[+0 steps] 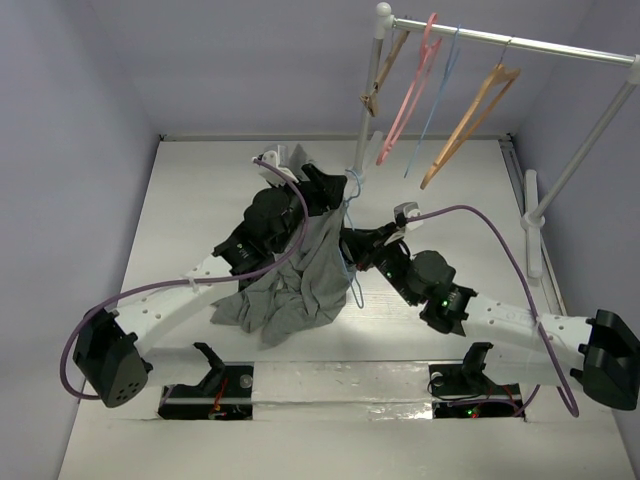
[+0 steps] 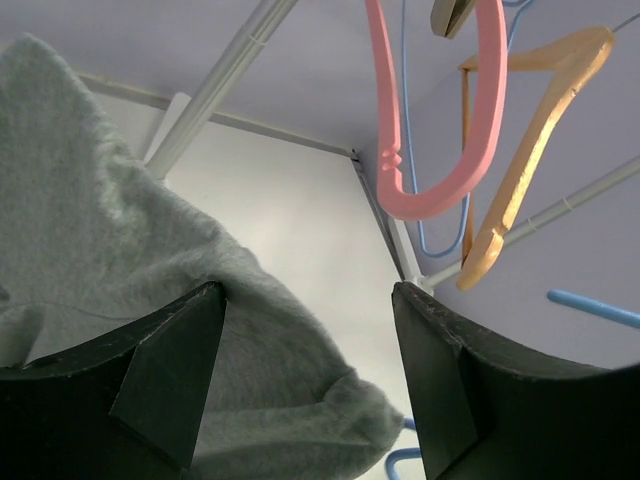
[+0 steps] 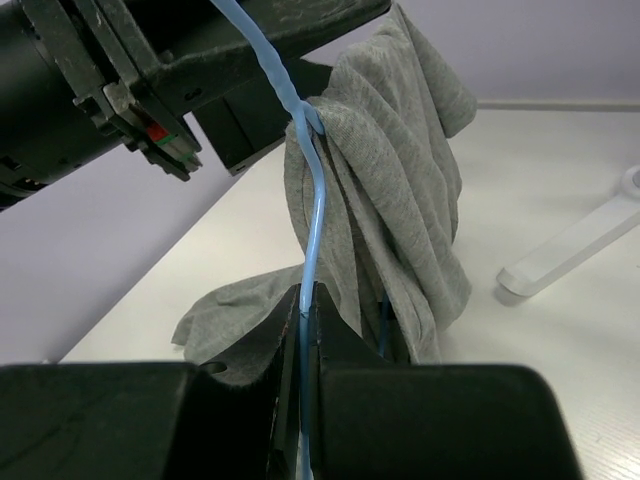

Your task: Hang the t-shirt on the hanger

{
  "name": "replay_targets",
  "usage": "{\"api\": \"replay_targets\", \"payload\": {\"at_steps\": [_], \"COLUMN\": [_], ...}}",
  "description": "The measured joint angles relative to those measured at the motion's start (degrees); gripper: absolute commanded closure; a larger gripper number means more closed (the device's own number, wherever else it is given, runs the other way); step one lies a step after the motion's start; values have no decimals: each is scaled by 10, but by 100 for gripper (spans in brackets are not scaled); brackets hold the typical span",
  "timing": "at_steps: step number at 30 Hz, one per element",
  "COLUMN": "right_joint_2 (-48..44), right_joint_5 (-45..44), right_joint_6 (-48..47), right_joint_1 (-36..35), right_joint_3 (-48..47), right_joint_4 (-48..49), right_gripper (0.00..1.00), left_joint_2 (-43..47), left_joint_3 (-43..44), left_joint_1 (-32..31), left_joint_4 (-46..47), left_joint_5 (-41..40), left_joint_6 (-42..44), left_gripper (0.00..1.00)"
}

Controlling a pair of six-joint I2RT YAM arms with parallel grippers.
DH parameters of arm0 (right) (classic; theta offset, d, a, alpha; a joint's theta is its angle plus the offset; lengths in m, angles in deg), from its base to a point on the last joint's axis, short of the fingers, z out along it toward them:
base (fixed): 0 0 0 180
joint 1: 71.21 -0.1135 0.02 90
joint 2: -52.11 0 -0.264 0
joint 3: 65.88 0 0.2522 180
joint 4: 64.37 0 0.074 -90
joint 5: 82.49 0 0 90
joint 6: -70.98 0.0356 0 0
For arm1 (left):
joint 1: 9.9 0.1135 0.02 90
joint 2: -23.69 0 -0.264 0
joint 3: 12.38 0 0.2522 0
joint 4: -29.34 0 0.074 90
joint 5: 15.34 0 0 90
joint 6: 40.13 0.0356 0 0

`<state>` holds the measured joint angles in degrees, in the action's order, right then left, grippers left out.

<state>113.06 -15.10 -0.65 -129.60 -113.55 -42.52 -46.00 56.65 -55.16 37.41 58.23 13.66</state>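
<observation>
Item one: my right claw (image 3: 308, 300), jaws closed tight on the wire of the thin light-blue hanger (image 3: 318, 210), which runs up from between my fingers and bends near the top of the cloth. Item two: the grey cloth t-shirt (image 3: 400, 180), bunched into a long hanging fold just beside that wire and touching it at the bend. Its lower end trails down onto the white desk (image 1: 200, 200), where it lies in a crumpled heap between my two arms. I cannot tell whether any part of the hanger is inside the shirt. Item three: my left claw (image 2: 308, 300), jaws spread wide and pinching nothing. The grey cloth lies against the outer face of one finger (image 2: 170, 380) and sags below the gap, while the other finger (image 2: 450, 390) is bare. From above, this claw is raised over the middle of the desk at the top of the hanging shirt, with my right claw just beside it, lower and to the right. Item four: a white clothes rail (image 1: 500, 40) at the far right corner, carrying a pink plastic hanger (image 1: 410, 90) and a tan wooden hanger (image 1: 470, 115), both well apart from the shirt.
</observation>
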Motion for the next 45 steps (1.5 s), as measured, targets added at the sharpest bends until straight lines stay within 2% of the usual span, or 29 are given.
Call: {"api": "replay_targets", "payload": {"at_steps": [6,14,17,18,20,21,23,24,25,30,32,34,35,36,39,40,43,45], "right_joint_2": [23,50,61,65,73,76,79,79,80,83,81,75,70,63,38,29,3,-11], "right_joint_5": [4,3,3,3,3,4,5,6,9,25,32,40,45,47,52,54,58,60], "right_joint_6": [-5,-11,-13,-14,-16,-17,-17,-16,-16,-12,-7,-1,2,8,16,20,24,26], "right_joint_1": [0,3,3,3,3,3,3,3,3,3,3,3,3,3,3,3,3,3], "right_joint_3": [-1,-14,-22,-25,-31,-32,-35,-37,-38,-39,-39,-40,-40,-41,-41,-41,-41,-41], "right_joint_4": [11,10,10,9,7,7,8,7,5,3,1,-11,-20,-30,-60,-70,-96,-113], "right_gripper": [100,100,100,100,100,100,100,100,100,100,93,81,71,67,60,54,45,43], "left_joint_2": [-25,-31,-30,-28,-24,-20,-14,-12,-10,11,21,35,43,52,76,84,102,113], "left_joint_3": [-4,-54,-74,-83,-98,-104,-114,-118,-119,-127,-133,-140,-143,-146,-149,-149,-149,-149], "left_joint_1": [0,5,7,8,9,9,9,9,9,6,6,6,6,4,3,3,3,3], "left_joint_4": [33,108,146,157,177,184,191,194,196,198,193,186,182,176,163,160,153,149], "left_joint_5": [24,28,27,26,24,23,22,21,21,22,23,21,22,20,16,14,9,6], "left_joint_6": [-26,-63,-74,-77,-83,-84,-85,-86,-89,-94,-94,-94,-93,-92,-86,-84,-81,-78], "left_gripper": [40,49,56,63,71,81,90,97,100,100,100,100,100,100,100,100,100,100]}}
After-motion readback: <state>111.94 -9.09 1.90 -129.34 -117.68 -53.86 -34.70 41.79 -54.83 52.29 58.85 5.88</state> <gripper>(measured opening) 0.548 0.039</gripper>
